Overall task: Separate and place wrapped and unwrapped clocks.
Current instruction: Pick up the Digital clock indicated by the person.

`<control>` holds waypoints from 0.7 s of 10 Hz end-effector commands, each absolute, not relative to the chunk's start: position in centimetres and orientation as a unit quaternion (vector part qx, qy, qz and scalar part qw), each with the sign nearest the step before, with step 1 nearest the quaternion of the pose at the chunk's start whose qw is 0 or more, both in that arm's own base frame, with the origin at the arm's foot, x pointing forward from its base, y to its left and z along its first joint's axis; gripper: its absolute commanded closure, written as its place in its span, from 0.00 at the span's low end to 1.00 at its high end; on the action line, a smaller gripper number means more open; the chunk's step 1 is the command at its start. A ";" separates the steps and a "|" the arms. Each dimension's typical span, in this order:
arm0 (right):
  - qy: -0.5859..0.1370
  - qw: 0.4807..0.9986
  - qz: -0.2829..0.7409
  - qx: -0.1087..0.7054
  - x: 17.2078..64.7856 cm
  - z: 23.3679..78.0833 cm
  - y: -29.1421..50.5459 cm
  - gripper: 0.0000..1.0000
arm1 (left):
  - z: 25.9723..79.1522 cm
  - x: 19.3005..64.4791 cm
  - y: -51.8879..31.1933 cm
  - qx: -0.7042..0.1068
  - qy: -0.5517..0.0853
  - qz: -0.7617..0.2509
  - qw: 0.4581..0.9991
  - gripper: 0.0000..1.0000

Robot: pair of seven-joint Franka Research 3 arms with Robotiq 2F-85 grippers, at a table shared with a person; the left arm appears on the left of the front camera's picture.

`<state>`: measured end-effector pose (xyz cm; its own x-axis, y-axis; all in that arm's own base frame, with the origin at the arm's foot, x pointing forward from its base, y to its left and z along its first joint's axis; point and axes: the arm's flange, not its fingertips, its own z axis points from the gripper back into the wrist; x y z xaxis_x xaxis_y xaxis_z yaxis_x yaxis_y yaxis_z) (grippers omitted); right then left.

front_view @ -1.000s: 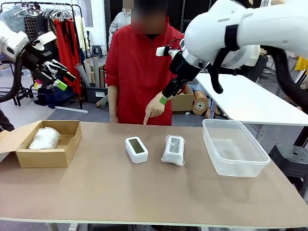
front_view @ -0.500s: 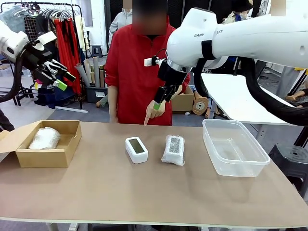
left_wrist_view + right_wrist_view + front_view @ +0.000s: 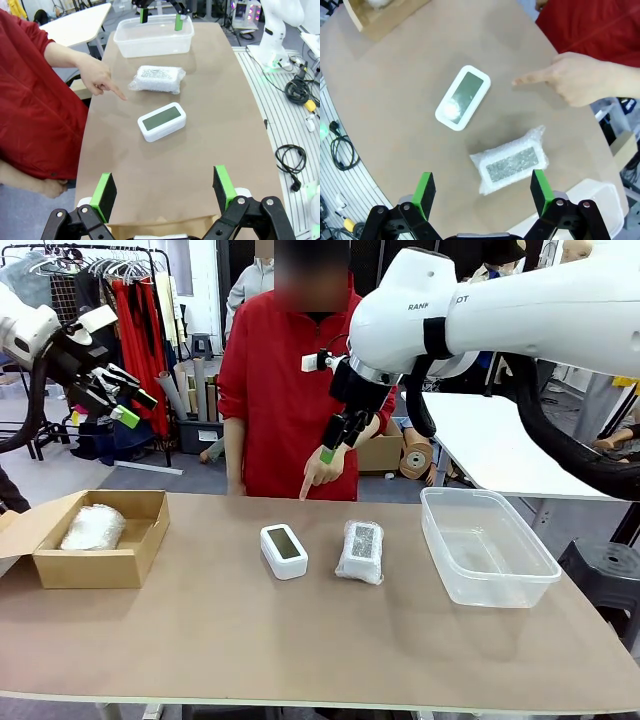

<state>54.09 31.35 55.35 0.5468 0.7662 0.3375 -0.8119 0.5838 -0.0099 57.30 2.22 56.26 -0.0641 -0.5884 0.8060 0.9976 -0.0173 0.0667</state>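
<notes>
Bare clock point(image 3: 284, 550) lies beside wrapped clock point(image 3: 361, 551) (person point(image 3: 285, 400) pointing).

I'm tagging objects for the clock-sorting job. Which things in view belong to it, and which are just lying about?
Belong: bare white rounded digital clock with grey screen; white clock in crinkly translucent plastic wrap; wrapped bundle inside the open brown cardboard box; clear plastic tub, probably a drop-off.
Lying about: clothes rack with red garments; cardboard rolls on the floor; white side table.
</notes>
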 end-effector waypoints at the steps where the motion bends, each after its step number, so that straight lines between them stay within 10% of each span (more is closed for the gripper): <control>1: -0.139 0.893 0.415 0.107 54.7 54.8 33.0 0.00 | 56.1 57.2 2.3 -0.301 -0.337 -0.653 0.608 0.00; 7: -0.127 0.962 0.240 0.024 58.4 49.0 43.7 0.00 | 56.1 57.2 2.3 -0.301 -0.337 -0.653 0.608 0.00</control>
